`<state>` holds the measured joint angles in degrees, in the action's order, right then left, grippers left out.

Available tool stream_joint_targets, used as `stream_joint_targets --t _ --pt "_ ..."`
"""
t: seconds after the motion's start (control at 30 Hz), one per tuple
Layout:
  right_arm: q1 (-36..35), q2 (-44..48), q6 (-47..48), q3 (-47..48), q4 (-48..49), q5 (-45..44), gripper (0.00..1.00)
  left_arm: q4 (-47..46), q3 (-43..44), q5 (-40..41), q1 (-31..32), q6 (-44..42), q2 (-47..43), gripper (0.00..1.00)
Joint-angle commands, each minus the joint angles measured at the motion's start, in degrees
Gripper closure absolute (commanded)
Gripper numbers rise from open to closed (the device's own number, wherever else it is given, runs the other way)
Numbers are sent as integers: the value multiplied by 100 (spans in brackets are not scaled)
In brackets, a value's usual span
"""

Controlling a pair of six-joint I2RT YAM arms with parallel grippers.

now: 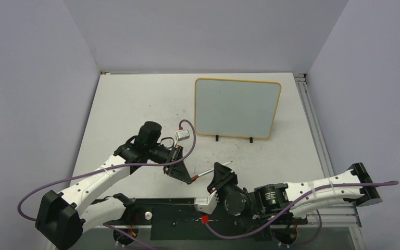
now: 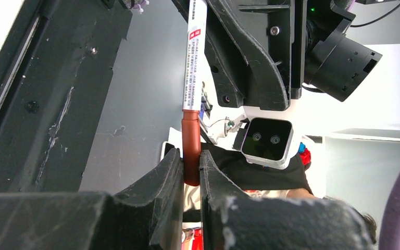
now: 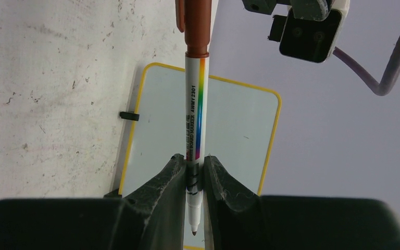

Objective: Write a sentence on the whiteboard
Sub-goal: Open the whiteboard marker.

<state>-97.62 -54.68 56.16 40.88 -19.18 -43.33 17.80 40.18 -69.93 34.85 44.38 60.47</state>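
While your left gripper [image 2: 190, 167] pinches the brown cap [image 2: 191, 138], your right gripper [image 3: 194, 174] is clamped on the marker [image 3: 195, 112] by its white barrel, so the pen bridges the two above the near part of the table [image 1: 135, 104]. Your whiteboard [image 1: 238, 107] stands upright on its feet [image 1: 217, 138] at the far side, well apart from both
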Motion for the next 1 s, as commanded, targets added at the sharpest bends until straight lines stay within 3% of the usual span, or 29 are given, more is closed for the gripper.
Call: stream_joint_targets --t 0.0,0.97 --pt "-275 -110 46 340 666 497 95 -935 69 146 39 36 96 100" --pt "-767 -221 79 403 813 304 95 -1517 209 245 39 207 464 100"
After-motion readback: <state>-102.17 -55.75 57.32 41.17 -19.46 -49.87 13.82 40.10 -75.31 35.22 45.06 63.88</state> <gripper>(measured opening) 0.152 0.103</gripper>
